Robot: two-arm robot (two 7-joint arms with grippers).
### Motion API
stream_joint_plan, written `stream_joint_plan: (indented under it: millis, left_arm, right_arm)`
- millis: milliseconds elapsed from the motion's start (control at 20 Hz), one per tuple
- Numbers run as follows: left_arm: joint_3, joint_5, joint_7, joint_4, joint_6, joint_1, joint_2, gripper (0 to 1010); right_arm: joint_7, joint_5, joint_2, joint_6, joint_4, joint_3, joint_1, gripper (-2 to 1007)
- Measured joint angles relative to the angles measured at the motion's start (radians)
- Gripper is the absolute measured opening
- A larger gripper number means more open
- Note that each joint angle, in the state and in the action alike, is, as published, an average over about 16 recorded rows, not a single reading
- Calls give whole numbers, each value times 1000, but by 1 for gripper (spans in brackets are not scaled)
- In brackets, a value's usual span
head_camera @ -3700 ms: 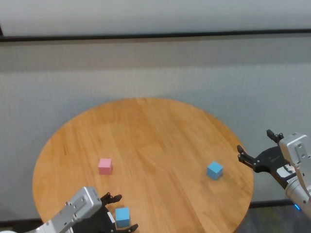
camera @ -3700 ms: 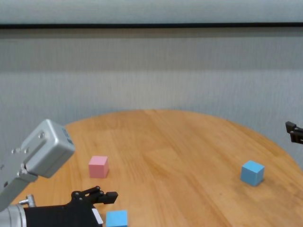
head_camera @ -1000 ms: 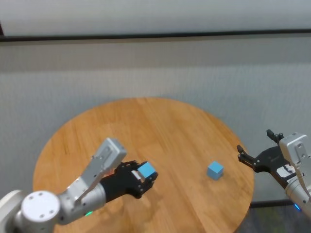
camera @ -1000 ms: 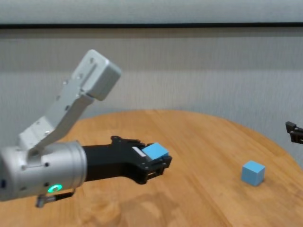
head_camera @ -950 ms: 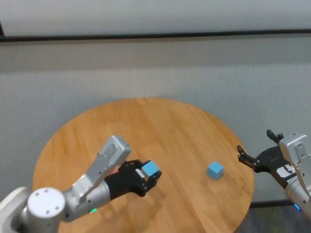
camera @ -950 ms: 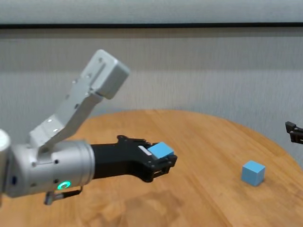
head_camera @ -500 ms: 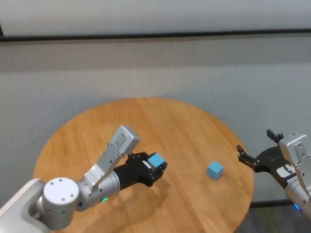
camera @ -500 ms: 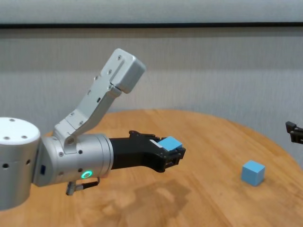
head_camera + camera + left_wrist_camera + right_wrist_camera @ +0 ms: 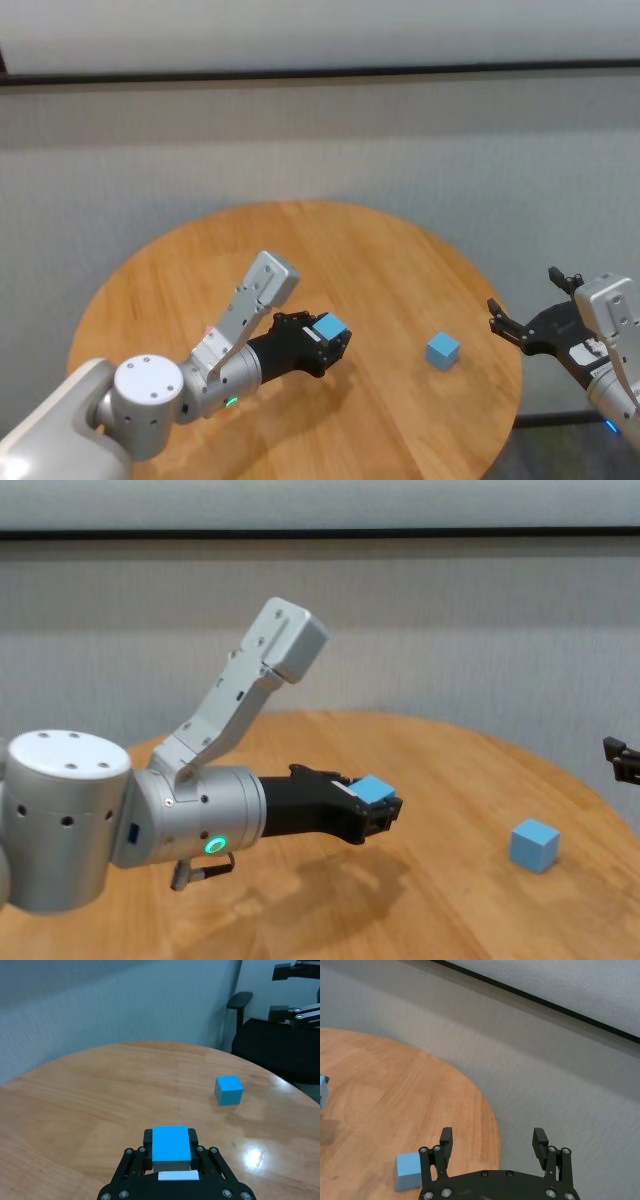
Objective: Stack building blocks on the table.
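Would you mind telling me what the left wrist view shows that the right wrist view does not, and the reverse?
Only the left wrist view shows the left gripper from close up, shut on a small light blue cube, held above the round wood-plank table, plus a dark chair past its edge. Only the right wrist view shows the right gripper from close up, open and empty beyond the table's rim. Both show the second light blue cube resting alone on the table.

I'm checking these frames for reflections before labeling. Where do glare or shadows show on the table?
Left wrist view: bright glare spots on the table near the held blue block, below the free blue block. Chest view: the left gripper and its arm cast a soft shadow on the wood. Head view: faint shadow under that arm, no glare.
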Motion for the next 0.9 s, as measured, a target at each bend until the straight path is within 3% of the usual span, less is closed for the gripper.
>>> stream_joint_plan:
  millis: [400,900]
  left_arm:
    - [2,19,3,119,-21,-53,-40,396]
    - [-10,44,7,233,-50,-100,-70,396]
  right_arm:
    - [0,0,0,0,0,0,0,1004]
    - [0,0,0,0,0,0,0,1005]
